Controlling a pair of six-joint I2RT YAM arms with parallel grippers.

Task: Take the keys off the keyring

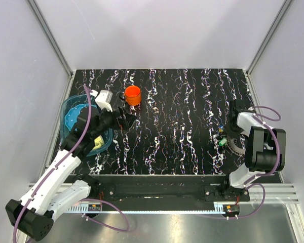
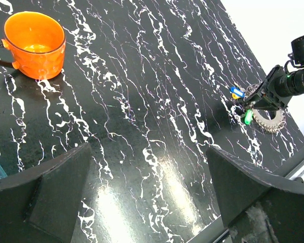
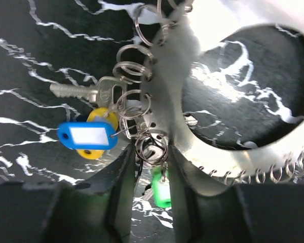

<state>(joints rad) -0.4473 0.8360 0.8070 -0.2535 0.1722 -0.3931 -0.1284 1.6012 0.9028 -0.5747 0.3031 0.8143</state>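
Note:
The keyring (image 3: 177,101) is a toothed metal ring with a hollow centre, lying near the table's right edge (image 1: 238,147). Small split rings hang keys on its rim: a bare silver key (image 3: 76,91), a blue tag (image 3: 86,135), a yellow tag (image 3: 93,152) and a green tag (image 3: 161,192). My right gripper (image 3: 148,162) is low at the ring's left rim (image 1: 224,137), its jaws closing on the split ring of the green key. My left gripper (image 2: 147,202) is open and empty, hovering at the table's left (image 1: 127,120), far from the keyring (image 2: 270,121).
An orange cup (image 1: 133,94) stands at the back left, just beyond my left gripper; it also shows in the left wrist view (image 2: 35,43). A blue bowl (image 1: 71,109) sits at the left edge under the left arm. White walls enclose the table.

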